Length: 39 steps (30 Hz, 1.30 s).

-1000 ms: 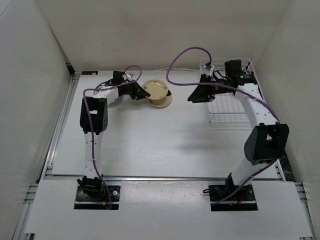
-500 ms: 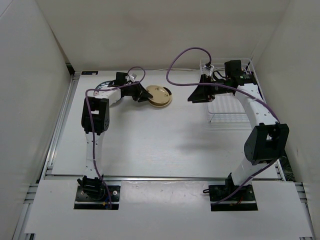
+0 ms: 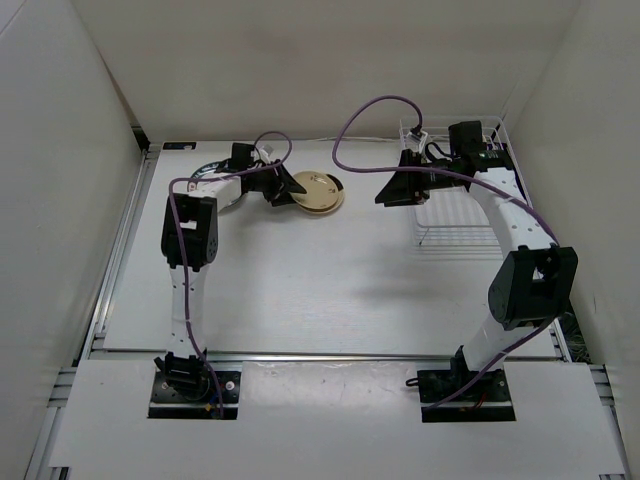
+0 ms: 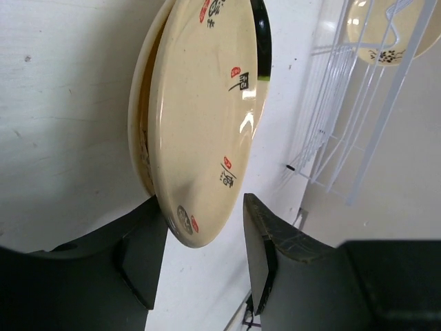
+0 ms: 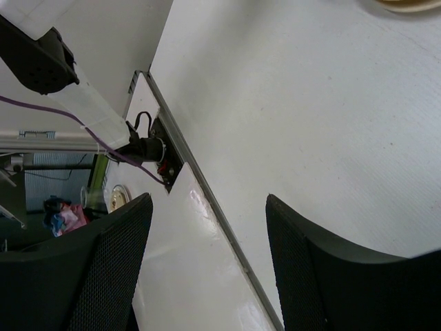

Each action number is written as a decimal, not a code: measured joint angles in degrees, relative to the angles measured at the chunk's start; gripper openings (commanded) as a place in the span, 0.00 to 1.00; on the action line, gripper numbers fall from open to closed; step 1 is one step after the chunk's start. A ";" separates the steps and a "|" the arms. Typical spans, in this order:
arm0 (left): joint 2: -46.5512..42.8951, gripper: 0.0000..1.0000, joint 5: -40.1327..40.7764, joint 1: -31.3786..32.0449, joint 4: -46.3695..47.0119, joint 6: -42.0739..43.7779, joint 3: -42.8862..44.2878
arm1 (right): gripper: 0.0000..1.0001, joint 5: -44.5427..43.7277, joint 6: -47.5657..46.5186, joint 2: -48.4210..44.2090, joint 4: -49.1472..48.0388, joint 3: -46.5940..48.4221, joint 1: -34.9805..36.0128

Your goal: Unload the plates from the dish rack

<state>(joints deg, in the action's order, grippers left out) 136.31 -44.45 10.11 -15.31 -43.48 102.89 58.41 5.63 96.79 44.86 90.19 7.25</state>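
A cream plate with red and black marks [image 4: 203, 117] lies on top of a small stack of plates [image 3: 318, 193] at the back middle of the table. A dark-rimmed plate [image 4: 261, 34] shows at the stack's far edge. My left gripper [image 3: 283, 188] is at the stack's left edge, its jaws [image 4: 201, 221] open either side of the top plate's rim, with a gap at the right finger. The white wire dish rack [image 3: 455, 205] stands at the back right, and a cream plate [image 4: 386, 27] shows through its wires. My right gripper [image 3: 393, 190] hangs open and empty just left of the rack.
The right wrist view looks down on bare table between its fingers [image 5: 310, 269], with the table's front rail [image 5: 207, 207] and a plate's edge [image 5: 406, 5] at the top. White walls close in the back and both sides.
The left gripper lowered the tilted cream plate flat onto the stack and its jaws have spread apart. The right arm has not moved.
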 measured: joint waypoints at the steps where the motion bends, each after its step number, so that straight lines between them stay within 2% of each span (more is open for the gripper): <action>1: -0.35 0.57 0.57 0.11 -0.57 0.59 -0.09 | 0.70 -0.02 0.02 0.00 -0.02 0.00 0.00; 5: -2.29 0.53 3.30 0.55 -2.95 3.39 -0.11 | 0.70 0.02 0.24 0.00 -0.15 0.00 0.00; 15: -6.38 0.53 14.91 2.60 -9.55 12.09 0.37 | 0.70 0.17 1.03 -0.09 -1.33 0.00 0.00; 26: -6.38 0.58 22.12 5.05 -13.73 16.48 0.37 | 0.73 -0.61 1.46 -1.51 -1.73 -0.11 0.00; 34: -6.38 0.60 23.89 5.55 -14.29 18.56 0.37 | 0.73 -9.38 1.05 -1.51 -1.62 0.22 0.00; 39: -7.08 0.60 25.46 6.08 -14.69 20.04 0.00 | 0.77 -23.34 -0.28 -1.51 -1.42 2.82 -0.11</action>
<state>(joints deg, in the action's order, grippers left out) 129.23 -18.98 16.19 -30.00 -23.44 102.89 35.07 5.34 95.29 43.44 93.01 7.14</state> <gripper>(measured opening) 0.601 0.754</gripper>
